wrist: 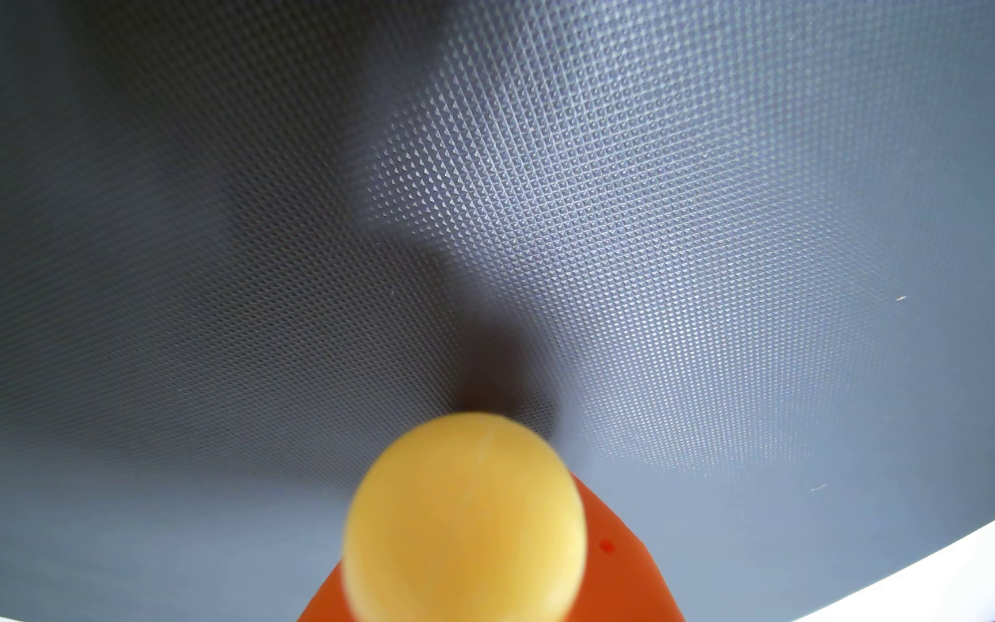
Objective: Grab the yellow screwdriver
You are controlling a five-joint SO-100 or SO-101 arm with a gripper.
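Grey dimpled mat [603, 209] is covering the desk in the wrist view. Yellow screwdriver [464, 520] butt is looming at bottom centre against orange hand [621, 574]; closure unreadable. Risk: loose grip, handle slipping.

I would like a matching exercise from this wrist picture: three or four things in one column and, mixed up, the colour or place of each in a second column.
Things:
1. rounded handle end
2. gripper part behind the handle end
3. textured mat
4. strip at the mat's edge

Descriptions:
A. grey, covered with small raised dots
B. white, curving along the lower right
C. yellow, blurred, bottom centre
D. orange, at the bottom edge

Pairs: 1-C, 2-D, 3-A, 4-B
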